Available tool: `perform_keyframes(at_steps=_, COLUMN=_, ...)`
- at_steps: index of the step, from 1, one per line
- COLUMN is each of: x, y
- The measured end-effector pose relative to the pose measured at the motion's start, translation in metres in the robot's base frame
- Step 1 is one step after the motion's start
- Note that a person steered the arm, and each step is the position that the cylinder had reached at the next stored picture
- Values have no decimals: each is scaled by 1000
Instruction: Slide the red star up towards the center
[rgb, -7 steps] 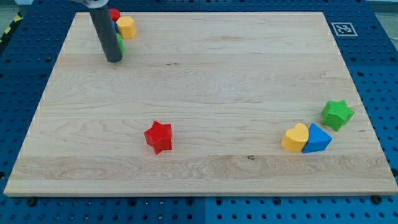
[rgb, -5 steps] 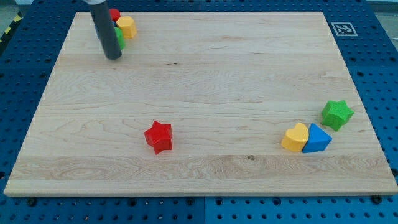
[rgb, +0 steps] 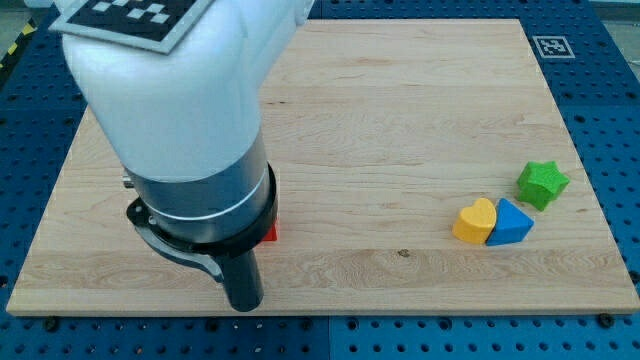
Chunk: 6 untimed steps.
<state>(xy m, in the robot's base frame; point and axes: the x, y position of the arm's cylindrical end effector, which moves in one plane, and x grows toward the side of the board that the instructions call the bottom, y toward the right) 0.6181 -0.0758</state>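
My arm's large white and dark body fills the view's left and covers most of the red star; only a small red edge shows at the arm's right side. My tip stands near the board's bottom edge, just below and slightly left of where the red star lies. I cannot tell whether the tip touches the star.
A yellow heart and a blue block touch each other at the view's lower right, with a green star just above them. A tag marker sits at the board's top right corner. The blocks at the top left are hidden by my arm.
My arm has swung from the top left corner down to the board's bottom edge, and now hides the red star and the top-left blocks. The blocks at the right have not moved.
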Motion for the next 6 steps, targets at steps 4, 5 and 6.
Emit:
perform_keyframes(at_steps=4, x=-70, y=4)
perform_keyframes(at_steps=5, x=-94, y=4)
perform_keyframes(at_steps=6, x=-120, y=4)
